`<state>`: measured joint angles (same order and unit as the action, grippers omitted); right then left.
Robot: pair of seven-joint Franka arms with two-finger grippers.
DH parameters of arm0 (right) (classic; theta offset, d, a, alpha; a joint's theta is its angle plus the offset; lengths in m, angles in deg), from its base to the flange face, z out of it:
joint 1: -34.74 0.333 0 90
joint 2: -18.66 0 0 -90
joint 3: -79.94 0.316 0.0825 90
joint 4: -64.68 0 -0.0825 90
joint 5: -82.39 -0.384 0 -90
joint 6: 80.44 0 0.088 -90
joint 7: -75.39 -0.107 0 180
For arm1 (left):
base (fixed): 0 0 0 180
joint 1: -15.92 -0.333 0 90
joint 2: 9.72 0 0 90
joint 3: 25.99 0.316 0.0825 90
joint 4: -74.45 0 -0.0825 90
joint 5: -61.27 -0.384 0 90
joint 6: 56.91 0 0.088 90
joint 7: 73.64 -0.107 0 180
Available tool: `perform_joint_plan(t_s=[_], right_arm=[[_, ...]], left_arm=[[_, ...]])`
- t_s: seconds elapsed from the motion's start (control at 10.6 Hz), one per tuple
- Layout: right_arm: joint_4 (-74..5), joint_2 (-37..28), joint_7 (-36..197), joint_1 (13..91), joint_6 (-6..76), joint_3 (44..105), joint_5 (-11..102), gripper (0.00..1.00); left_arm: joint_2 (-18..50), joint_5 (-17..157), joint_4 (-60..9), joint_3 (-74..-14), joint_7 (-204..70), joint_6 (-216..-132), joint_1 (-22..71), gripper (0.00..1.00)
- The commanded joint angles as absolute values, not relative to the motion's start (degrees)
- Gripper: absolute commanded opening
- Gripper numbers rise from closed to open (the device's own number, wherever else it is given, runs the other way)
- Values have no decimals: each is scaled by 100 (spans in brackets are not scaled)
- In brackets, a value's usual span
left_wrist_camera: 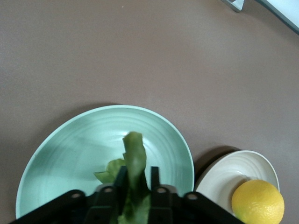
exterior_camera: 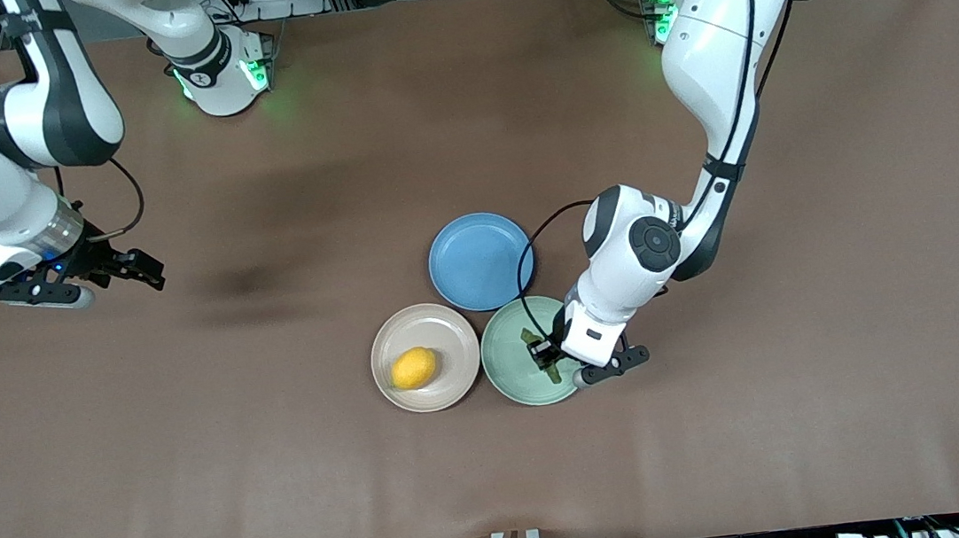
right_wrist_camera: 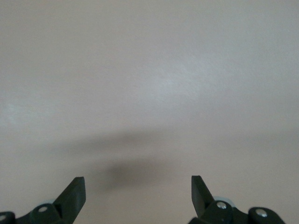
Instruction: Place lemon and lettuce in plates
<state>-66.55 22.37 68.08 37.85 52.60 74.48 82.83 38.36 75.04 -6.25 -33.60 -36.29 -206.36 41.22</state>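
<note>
The lemon (exterior_camera: 413, 369) (left_wrist_camera: 258, 201) lies in the pinkish-beige plate (exterior_camera: 451, 334) (left_wrist_camera: 224, 172). Beside it, toward the left arm's end, is the mint green plate (exterior_camera: 506, 355) (left_wrist_camera: 70, 149). My left gripper (exterior_camera: 544, 356) (left_wrist_camera: 138, 172) is low over the mint plate. The lettuce (exterior_camera: 552, 374) (left_wrist_camera: 134, 149) stands between its jaws, which are slightly parted, with a thin gap showing beside one finger. The leaf's lower end is over the plate's inside. My right gripper (exterior_camera: 143, 270) (right_wrist_camera: 138, 186) is moving, open with nothing in it, over bare table near the right arm's end.
A blue plate (exterior_camera: 480, 261) with nothing on it lies farther from the front camera, touching both other plates. The brown table mat (exterior_camera: 771, 416) stretches out on all sides of the three plates.
</note>
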Motion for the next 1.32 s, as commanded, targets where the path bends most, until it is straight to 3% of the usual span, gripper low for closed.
perform_joint_plan(t_s=[0.0,0.19,0.94,1.23], right_arm=[[-5874,2270,6818,3904,4255,7440,8388,100],[-5452,2270,7097,3878,3761,7432,8397,100],[-5397,2428,8488,3289,3707,7388,8397,100],[-4741,2394,8479,3333,3059,7432,8388,100]], left_arm=[[3915,7630,-501,-3311,-3532,-20676,4271,100],[3906,7630,-510,-3294,-3532,-20676,4299,100],[3836,7568,-527,-3285,-3532,-20667,4290,100],[3810,7568,-527,-3276,-3532,-20632,4290,100]])
